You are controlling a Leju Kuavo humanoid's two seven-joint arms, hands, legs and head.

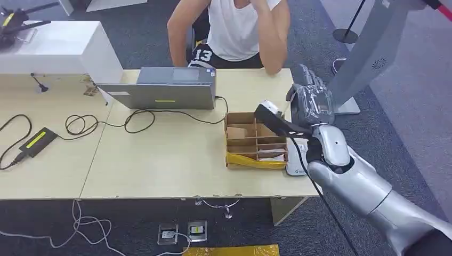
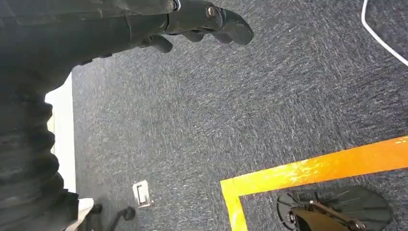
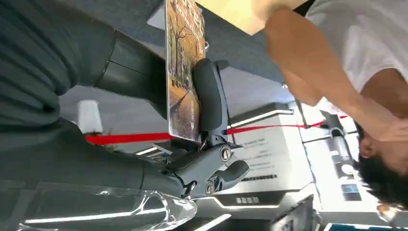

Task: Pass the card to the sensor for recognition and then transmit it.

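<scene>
While my right hand (image 1: 312, 101) was raised above the far right corner of the table (image 1: 160, 165), I had the card (image 3: 183, 72) pinched in it, thumb pressed on one face and fingers (image 3: 211, 98) behind the other, as the right wrist view showed. The card stood on edge in that grip, its printed picture side facing the fingers. My left hand (image 2: 202, 21) hung low over the grey carpet, fingers loosely curled and holding nothing.

The white sensor (image 1: 297, 160) lay on the table just beside the cardboard box (image 1: 255, 141), below and nearer than my raised hand, partly hidden by my own forearm. There lay the first risk, as I judged it: with the arm covering the reader, I could have brought the card down off target, onto the box rim or the table edge. The grip was narrow too, holding the card near one end; a knock against the box could have twisted it loose and sent it to the floor. A person (image 1: 234, 26) sat just across the table, elbow on the far edge, close to my hand's path. A cable (image 1: 314, 186) trailed along my forearm and might have snagged as I lowered.
</scene>
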